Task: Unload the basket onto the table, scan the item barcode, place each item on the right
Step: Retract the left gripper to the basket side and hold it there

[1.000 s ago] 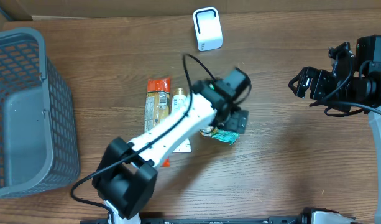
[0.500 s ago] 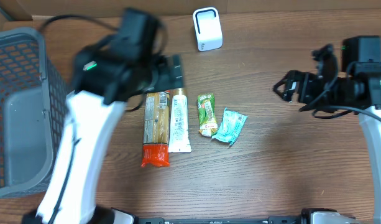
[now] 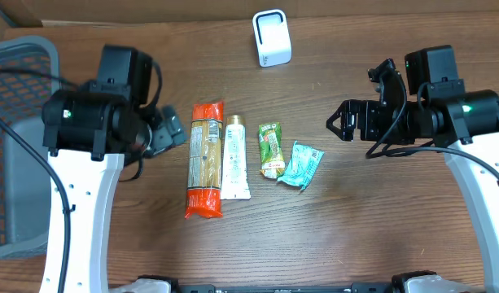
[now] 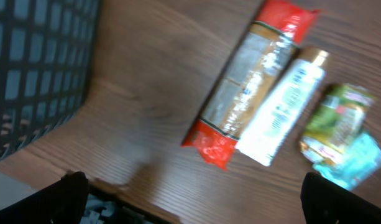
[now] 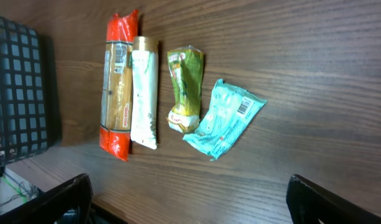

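My bench reads as a mock shop checkout: white scanner (image 3: 271, 37), grey basket (image 3: 13, 187), packaged goods (image 3: 234, 159) on a wooden table (image 3: 355, 220).

Looked straight down on the whole table (image 3: 355, 236) from overhead. Peered down from both wrists, nearer and tilted, sharing the packet row (image 5: 145, 93) and basket (image 5: 22, 93).

Even bright light, soft shadows, left wrist view blurred.

There is one long red-ended packet (image 3: 205, 159), one white gold-capped tube (image 3: 234, 159), one green sachet (image 3: 270, 149), one pale blue sachet (image 3: 302, 164), one grey mesh basket (image 3: 21, 46) and one white boxy scanner (image 3: 272, 37).
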Controlling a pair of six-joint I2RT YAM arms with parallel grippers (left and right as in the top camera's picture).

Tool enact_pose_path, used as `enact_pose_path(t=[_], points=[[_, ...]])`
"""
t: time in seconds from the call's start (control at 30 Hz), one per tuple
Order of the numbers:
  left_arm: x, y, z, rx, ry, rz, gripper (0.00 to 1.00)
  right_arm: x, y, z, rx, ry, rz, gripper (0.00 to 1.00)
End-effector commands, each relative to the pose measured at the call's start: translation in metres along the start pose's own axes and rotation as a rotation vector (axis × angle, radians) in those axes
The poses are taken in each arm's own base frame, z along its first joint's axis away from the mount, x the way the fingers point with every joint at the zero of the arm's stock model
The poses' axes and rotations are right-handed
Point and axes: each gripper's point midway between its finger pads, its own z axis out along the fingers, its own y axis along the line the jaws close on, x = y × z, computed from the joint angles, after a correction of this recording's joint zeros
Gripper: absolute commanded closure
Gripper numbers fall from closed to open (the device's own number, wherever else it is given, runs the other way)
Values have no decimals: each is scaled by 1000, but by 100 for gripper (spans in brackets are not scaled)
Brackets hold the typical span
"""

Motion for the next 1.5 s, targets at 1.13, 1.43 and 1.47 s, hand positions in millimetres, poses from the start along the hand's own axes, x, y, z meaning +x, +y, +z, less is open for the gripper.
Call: enact_pose_path(t=[1.13, 1.43, 1.47], points=[[20, 142, 1, 2, -46, -281, 4, 1, -15, 16, 54, 47, -29, 0], [-2, 128, -2, 117, -132, -232, 3, 1, -15, 16, 54, 47, -29, 0], [-8, 111, -6, 207, -156, -142, 4, 1, -15, 16, 54, 47, -29, 0]])
